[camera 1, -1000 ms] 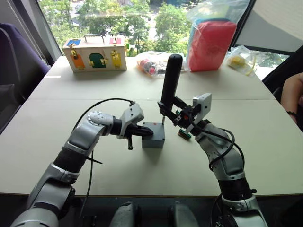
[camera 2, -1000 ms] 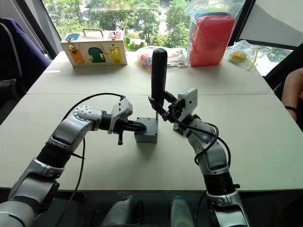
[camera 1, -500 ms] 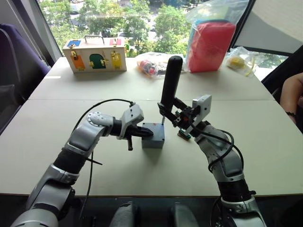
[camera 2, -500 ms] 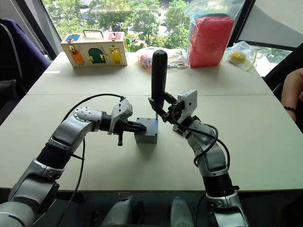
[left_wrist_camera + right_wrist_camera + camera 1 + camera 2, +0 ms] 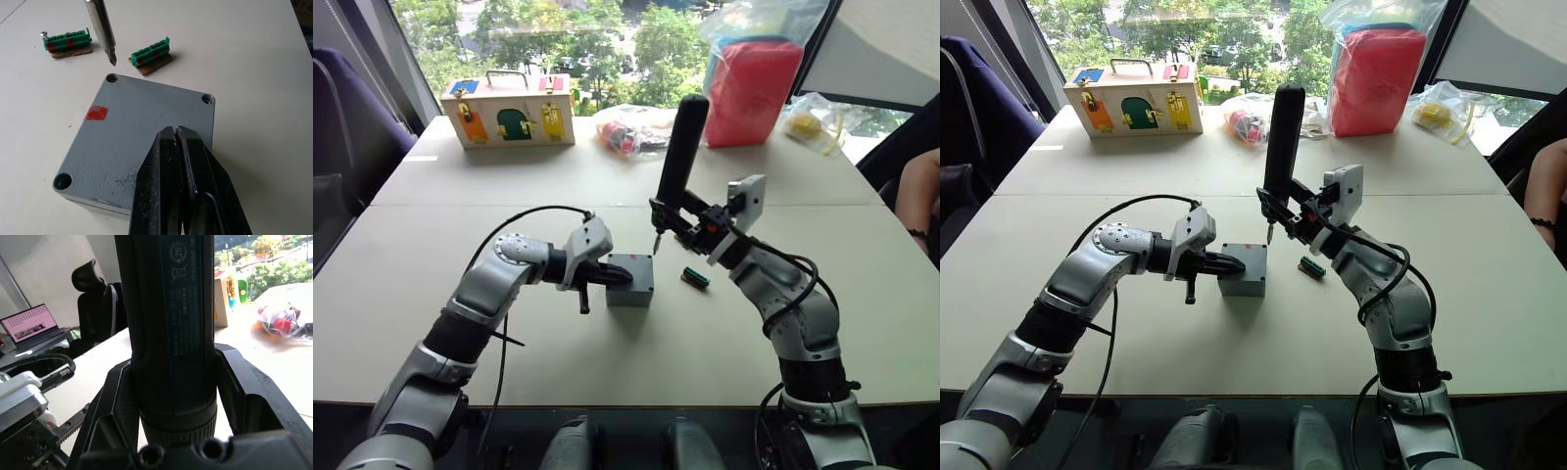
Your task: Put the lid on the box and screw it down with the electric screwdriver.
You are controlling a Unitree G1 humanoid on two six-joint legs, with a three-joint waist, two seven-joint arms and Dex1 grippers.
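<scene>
The lid (image 5: 146, 132) sits on the box (image 5: 631, 291) mid-table, pinned by the closed, empty left gripper (image 5: 177, 142). The right gripper (image 5: 690, 223) clamps the screwdriver (image 5: 679, 155), bit above the far corner hole (image 5: 112, 78); lift it away, keeping pressure on the lid

Head stereo overhead; wrist close-ups

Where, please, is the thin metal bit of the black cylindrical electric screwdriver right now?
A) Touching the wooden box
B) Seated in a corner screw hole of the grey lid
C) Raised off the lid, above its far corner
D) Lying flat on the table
C: the thin metal bit hangs clear above the grey square plastic lid, near a corner hole, not seated in it.
</scene>
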